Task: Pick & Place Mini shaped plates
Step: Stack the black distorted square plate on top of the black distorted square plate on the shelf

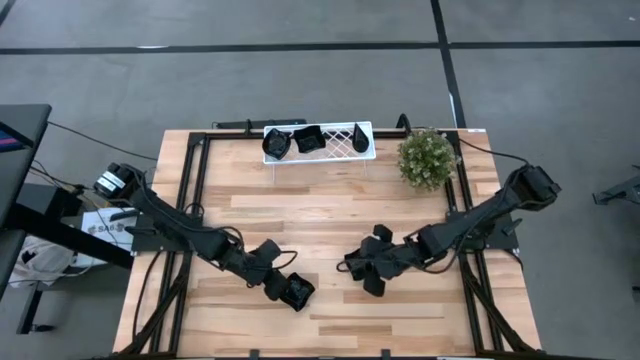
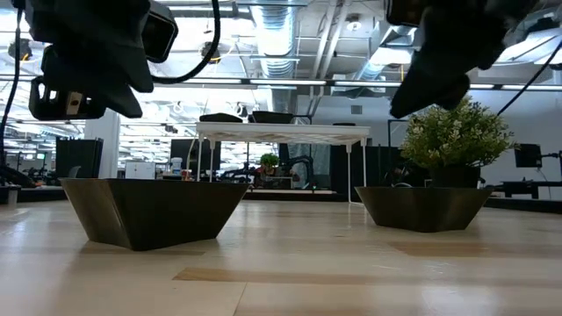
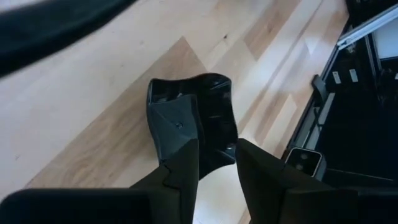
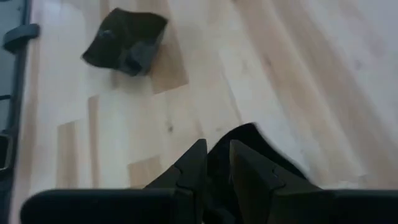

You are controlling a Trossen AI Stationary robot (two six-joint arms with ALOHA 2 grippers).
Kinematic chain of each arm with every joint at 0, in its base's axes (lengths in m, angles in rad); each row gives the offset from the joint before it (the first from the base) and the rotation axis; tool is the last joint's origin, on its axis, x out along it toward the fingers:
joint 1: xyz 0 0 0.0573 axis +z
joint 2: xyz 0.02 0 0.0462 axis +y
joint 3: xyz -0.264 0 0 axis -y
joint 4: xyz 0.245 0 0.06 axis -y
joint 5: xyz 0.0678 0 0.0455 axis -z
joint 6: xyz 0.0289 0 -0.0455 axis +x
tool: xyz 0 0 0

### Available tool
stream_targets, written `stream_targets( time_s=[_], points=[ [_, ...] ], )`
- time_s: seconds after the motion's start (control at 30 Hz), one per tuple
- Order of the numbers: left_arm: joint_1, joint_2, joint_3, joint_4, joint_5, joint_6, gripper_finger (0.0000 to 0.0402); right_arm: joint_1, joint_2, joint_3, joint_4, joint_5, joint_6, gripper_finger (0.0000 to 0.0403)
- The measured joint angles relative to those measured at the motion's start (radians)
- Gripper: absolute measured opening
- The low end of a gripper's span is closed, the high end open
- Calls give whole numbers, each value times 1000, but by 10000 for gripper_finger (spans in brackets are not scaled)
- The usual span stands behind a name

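Two glossy black mini plates rest by their bases on the wooden table. One lies under my left gripper, which is open. One finger stands over the plate's hollow and the other outside its rim. The low view shows this gripper above the plate, apart from it. The other plate lies under my right gripper, whose fingers stand a narrow gap apart, above it. Three more black plates sit on the white lattice tray.
The white lattice tray stands on thin legs at the table's far edge, centre. A green bushy plant in a pot stands at the far right. Bare wood lies between the two grippers and the tray. Dark frame rails run along the table's sides.
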State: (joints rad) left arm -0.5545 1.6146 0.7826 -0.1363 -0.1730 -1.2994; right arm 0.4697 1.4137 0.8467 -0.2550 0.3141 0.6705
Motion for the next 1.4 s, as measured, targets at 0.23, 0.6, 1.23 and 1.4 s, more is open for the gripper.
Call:
stream_targets(
  time_s=[0.23,0.6,1.23,1.4],
  points=[
    [21,9,0,-15,-18,4,142,43,14,0,13,0,49,66],
    [34,100,-11,-10,-10,-18,194,55,13,1,35,1,48,66],
    [27,123,-10,4,57,-26,179,56,13,1,53,0,56,66],
    [34,149,-10,5,102,-26,179,51,13,1,54,1,53,66]
  ],
)
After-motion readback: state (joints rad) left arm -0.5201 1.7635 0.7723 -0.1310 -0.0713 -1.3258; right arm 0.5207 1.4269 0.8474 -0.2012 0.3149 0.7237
